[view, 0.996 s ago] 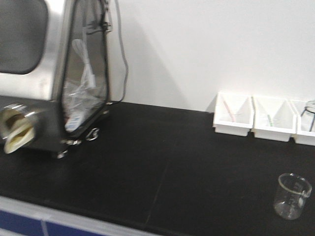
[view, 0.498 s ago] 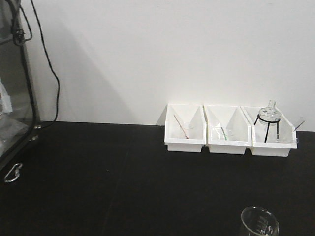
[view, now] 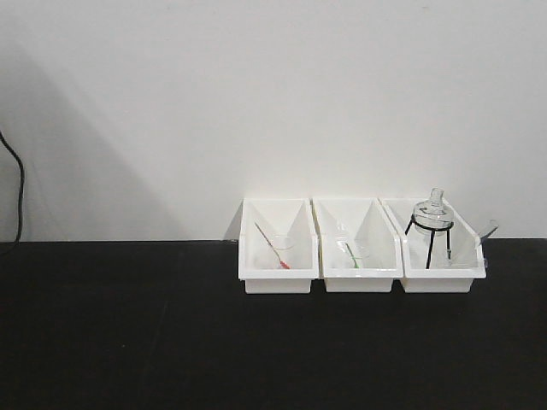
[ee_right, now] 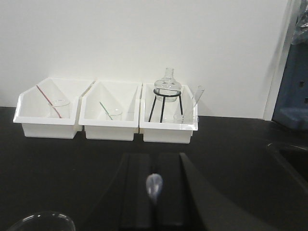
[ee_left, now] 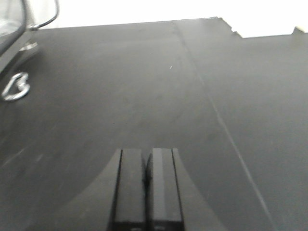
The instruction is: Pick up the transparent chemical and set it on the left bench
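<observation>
Three white bins (view: 278,280) stand side by side at the back of the black bench. The right bin holds the transparent chemical (ee_right: 179,118), a small clear beaker with a colourless dropper (ee_right: 197,95); its dropper also shows in the front view (view: 488,231). The left bin's beaker has a red dropper (ee_right: 48,100), the middle bin's a green one (ee_right: 106,110). My right gripper (ee_right: 155,159) is shut, low over the bench in front of the bins, with a pale glossy spot at the seam. My left gripper (ee_left: 147,153) is shut over bare black bench.
A black tripod with a round glass flask (ee_right: 166,89) stands in the right bin. A larger clear beaker's rim (ee_right: 39,222) sits at my right gripper's near left. A sink edge (ee_right: 291,156) lies right. A steel box's latch (ee_left: 14,86) lies left.
The front view has swung right: the steel box has left the frame, the bins have moved to the centre, and the clear beaker on the bench has dropped out of view.
</observation>
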Controlling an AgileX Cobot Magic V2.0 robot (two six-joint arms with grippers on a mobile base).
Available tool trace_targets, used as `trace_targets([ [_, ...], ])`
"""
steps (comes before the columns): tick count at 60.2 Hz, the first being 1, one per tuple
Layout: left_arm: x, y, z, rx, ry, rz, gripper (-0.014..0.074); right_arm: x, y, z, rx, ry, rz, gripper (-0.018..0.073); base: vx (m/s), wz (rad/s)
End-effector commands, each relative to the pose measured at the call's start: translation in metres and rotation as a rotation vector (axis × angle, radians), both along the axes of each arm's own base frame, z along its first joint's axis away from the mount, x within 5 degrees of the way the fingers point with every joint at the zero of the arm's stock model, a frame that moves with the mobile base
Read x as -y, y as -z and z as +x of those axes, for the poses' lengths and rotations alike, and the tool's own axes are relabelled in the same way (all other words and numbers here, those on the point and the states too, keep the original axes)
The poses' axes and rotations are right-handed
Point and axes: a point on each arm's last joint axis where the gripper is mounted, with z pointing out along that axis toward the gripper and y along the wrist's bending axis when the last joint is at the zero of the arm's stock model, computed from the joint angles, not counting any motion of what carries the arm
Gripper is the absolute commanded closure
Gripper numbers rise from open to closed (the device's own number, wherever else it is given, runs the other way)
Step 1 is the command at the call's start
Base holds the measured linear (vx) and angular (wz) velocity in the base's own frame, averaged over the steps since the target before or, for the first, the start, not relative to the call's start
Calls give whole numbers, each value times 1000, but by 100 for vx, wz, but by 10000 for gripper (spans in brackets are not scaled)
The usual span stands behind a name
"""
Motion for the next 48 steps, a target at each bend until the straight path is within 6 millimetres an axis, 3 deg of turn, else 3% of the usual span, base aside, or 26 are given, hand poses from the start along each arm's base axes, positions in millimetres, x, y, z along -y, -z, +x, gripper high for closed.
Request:
trace_targets([
  [1,0,-3,-1,81,1,-14,600,-3,-16,0,86,-28,-6,559,16,-11],
  [36,0,-3,-1,81,1,-14,600,-4,-19,0,121,-46,-3,559,5,-2],
  [48,0,-3,-1,81,1,-14,600,-9,-30,5,212,-108,126,559,0,0],
])
